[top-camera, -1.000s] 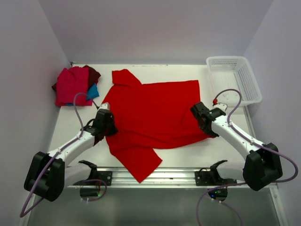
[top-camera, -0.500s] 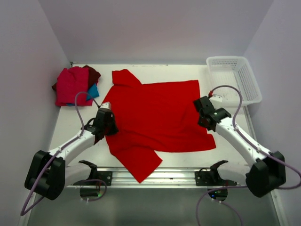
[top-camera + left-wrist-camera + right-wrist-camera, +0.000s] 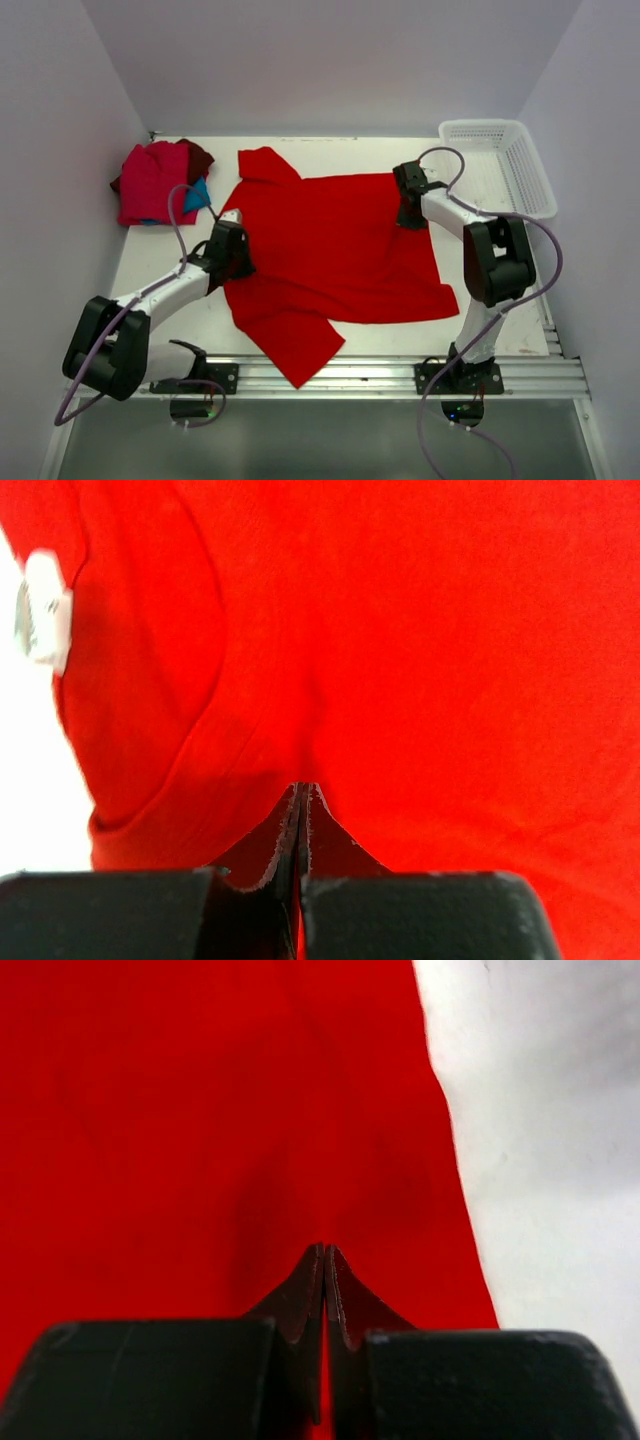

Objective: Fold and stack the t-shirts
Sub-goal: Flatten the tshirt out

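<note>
A large bright red t-shirt (image 3: 330, 250) lies spread flat on the white table, one sleeve toward the back left and one toward the front. My left gripper (image 3: 238, 255) is shut, its tips (image 3: 302, 785) resting on the cloth (image 3: 420, 630) beside the collar and its white label (image 3: 40, 610). My right gripper (image 3: 408, 200) is shut too, tips (image 3: 324, 1248) down on the shirt (image 3: 180, 1110) just inside its far right hem corner. At the back left sits a stack of folded t-shirts: red (image 3: 150, 180), dark maroon (image 3: 200, 155) and teal-blue (image 3: 197, 193).
A white mesh basket (image 3: 480, 128) stands at the back right corner, close to the right arm's cable. Bare white table (image 3: 540, 1110) runs along the shirt's right hem. The metal rail (image 3: 380, 372) with the arm bases lines the near edge.
The right gripper has swept from the shirt's near right part up to its far right corner, and the near right hem now lies spread out. The left gripper shifted slightly toward the back.
</note>
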{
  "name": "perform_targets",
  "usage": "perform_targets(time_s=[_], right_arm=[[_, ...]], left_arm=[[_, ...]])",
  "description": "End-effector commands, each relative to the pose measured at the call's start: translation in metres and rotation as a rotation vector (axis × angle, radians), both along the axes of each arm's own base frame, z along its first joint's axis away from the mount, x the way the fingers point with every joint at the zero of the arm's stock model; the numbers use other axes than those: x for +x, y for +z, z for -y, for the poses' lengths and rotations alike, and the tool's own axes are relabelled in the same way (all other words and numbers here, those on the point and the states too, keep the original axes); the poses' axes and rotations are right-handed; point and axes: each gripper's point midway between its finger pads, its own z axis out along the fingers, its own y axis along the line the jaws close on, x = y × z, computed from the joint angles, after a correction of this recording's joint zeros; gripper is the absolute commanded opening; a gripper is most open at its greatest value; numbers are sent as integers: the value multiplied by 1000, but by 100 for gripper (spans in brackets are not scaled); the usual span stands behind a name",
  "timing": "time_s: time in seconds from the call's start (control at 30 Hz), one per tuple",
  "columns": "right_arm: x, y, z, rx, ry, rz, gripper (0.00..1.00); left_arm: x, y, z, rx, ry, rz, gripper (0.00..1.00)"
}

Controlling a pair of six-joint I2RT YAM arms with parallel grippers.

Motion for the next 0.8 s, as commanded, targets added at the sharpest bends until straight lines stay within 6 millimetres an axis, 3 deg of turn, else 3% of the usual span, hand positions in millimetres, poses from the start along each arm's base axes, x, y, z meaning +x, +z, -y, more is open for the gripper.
perform_targets(time_s=[0.0,0.03,0.07,0.1,0.3,0.43,0.77], right_arm=[[31,-6,-3,43,49,5,0],[39,-4,-4,49,53,12,0],[40,-17,-5,54,60,-19,0],[50,-13,-5,60,62,-8,0],[64,-32,-4,56,73,-60,0],[78,-28,-1,41,60,-56,0],[125,-8,33,-106,-44,-20,0]], left_arm=[[28,21,12,-12,-33,82,0],[29,22,13,-17,-39,82,0],[28,22,14,-20,-44,78,0],[28,24,15,-27,-46,80,0],[27,39,12,-21,-42,106,0],[28,44,12,-20,-40,115,0],[31,39,19,-26,-86,95,0]])
